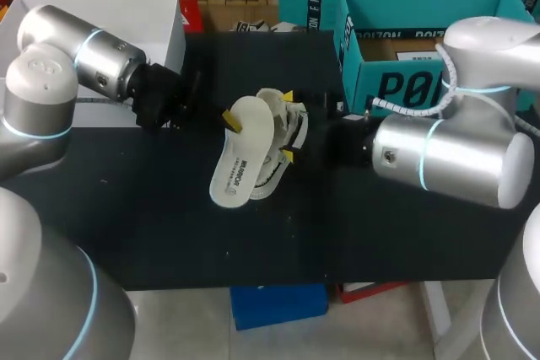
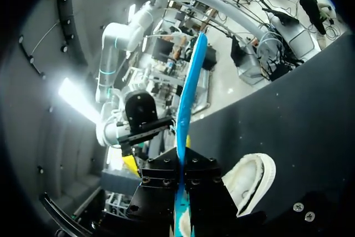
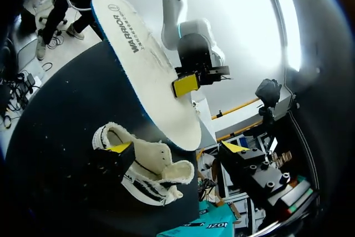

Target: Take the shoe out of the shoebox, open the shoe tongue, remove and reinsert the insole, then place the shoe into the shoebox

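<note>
A white insole (image 1: 241, 153) with a blue underside hangs tilted over the black table (image 1: 169, 225), and my left gripper (image 1: 229, 120) is shut on its upper end. In the left wrist view the insole (image 2: 189, 98) shows edge-on, running out from between the left gripper (image 2: 181, 195). Just beside and below it the white shoe (image 1: 287, 137) lies on the table. My right gripper (image 1: 287, 126) is open with both yellow tips well above the right side of the shoe. In the right wrist view one finger (image 3: 113, 159) shows in front of the shoe (image 3: 150, 176) and the other (image 3: 238, 156) stands apart from it. The insole (image 3: 150, 76) is above.
The open teal shoebox (image 1: 422, 40) stands at the back right, right behind my right arm. A white box (image 1: 126, 14) sits at the back left by my left arm. Bare black tabletop lies in front of the shoe.
</note>
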Action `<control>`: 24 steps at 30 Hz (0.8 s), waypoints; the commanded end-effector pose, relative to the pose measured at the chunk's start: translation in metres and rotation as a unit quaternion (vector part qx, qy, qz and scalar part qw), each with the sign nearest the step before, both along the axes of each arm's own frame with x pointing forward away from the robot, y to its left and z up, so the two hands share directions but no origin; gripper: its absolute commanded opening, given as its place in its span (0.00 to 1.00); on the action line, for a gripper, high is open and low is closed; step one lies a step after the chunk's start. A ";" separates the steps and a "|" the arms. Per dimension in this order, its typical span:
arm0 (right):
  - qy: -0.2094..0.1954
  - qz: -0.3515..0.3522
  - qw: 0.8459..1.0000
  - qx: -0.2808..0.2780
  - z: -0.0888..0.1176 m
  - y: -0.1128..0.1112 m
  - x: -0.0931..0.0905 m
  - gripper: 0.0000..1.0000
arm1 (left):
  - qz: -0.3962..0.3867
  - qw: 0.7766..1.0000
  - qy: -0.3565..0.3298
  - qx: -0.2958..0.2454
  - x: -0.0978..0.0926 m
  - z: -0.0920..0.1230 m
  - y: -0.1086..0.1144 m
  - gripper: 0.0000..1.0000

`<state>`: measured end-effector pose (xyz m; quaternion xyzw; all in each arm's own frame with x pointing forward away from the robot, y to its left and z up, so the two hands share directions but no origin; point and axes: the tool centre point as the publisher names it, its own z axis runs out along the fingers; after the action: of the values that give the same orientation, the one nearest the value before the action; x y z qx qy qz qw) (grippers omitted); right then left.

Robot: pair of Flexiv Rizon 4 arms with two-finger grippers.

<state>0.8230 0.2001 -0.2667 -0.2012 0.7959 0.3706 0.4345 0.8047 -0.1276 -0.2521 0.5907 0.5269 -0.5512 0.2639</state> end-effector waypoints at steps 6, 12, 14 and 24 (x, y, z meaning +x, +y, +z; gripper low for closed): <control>0.088 0.036 0.995 -0.041 0.006 -0.021 -0.002 1.00 | 0.002 1.000 -0.002 0.002 -0.005 -0.001 -0.001 0.00; 0.131 0.035 0.989 -0.053 0.008 -0.029 -0.008 1.00 | 0.000 1.000 -0.002 0.002 -0.006 -0.001 -0.001 0.00; 0.135 0.035 0.989 -0.048 0.009 -0.030 -0.009 1.00 | 0.000 1.000 -0.001 0.001 -0.007 -0.001 -0.001 0.00; 0.140 0.050 0.987 -0.064 0.011 -0.026 -0.014 1.00 | 0.002 1.000 -0.002 -0.001 -0.009 -0.003 0.001 0.00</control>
<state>0.8071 0.1737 -0.2584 -0.1894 0.8382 0.3783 0.3443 0.7981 -0.1265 -0.2543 0.5915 0.5256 -0.5519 0.2631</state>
